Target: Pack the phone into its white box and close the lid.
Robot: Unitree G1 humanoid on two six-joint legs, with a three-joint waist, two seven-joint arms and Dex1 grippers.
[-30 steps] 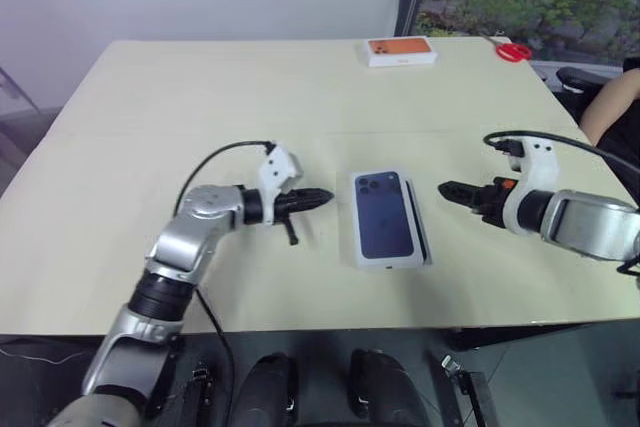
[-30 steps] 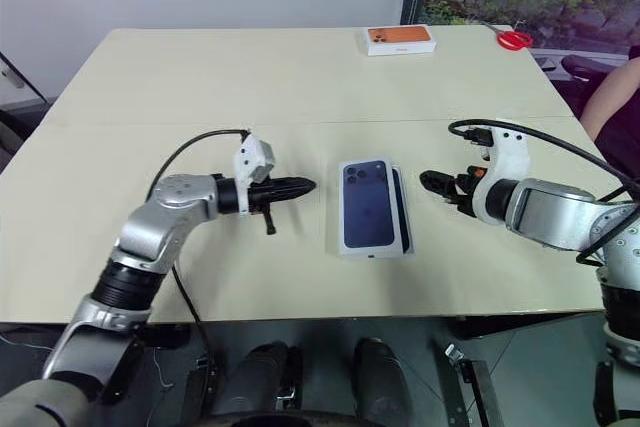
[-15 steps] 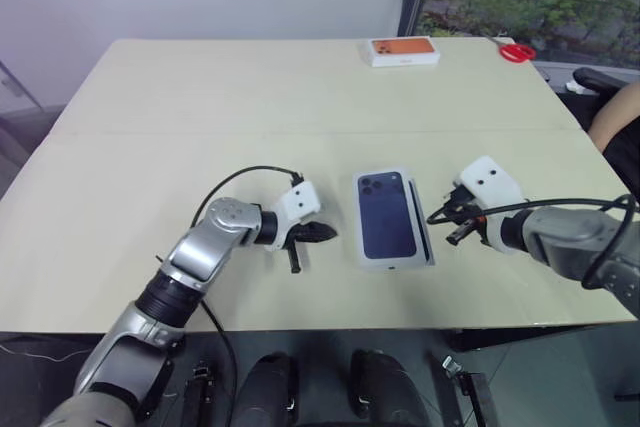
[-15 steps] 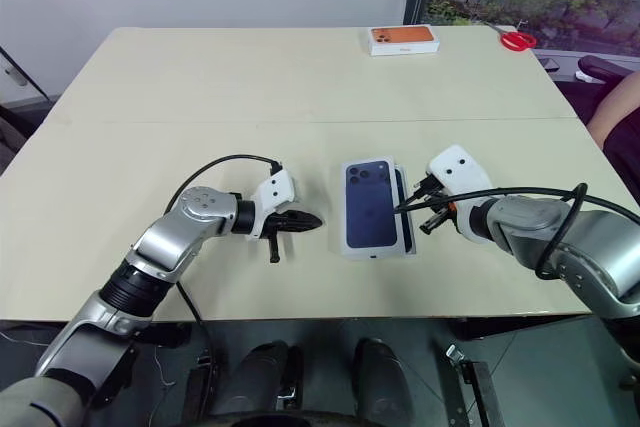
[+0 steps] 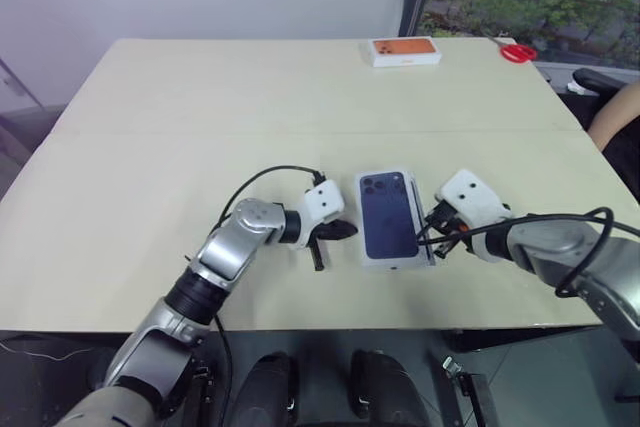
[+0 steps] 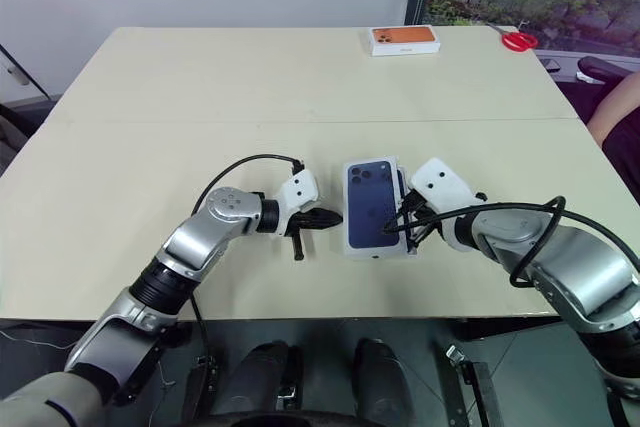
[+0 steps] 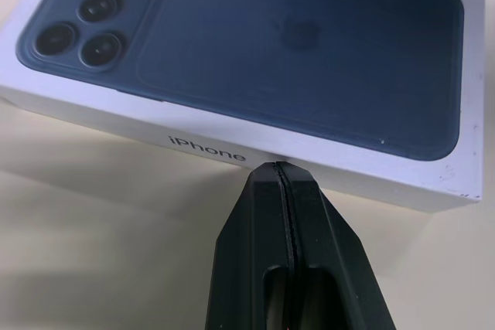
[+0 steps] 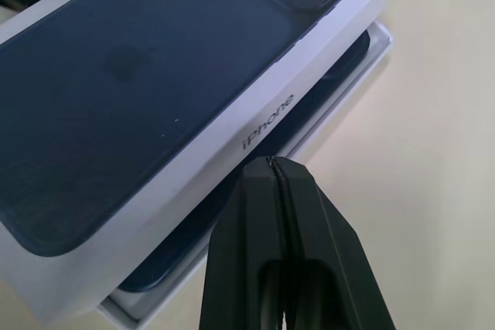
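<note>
- The lid, printed face up, sits askew over the white box at lower centre of the table.
- The phone shows as a dark strip in the uncovered side.
- Left gripper: clenched, empty, at the lid's side wall.
- Right gripper: clenched, empty, at the opposite wall.

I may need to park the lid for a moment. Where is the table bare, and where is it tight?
Bare: the wide stretch of table between the lid and the orange-topped box, and the whole left side. Tight: around the white box, with the left hand and the right hand close on either side of the lid.
</note>
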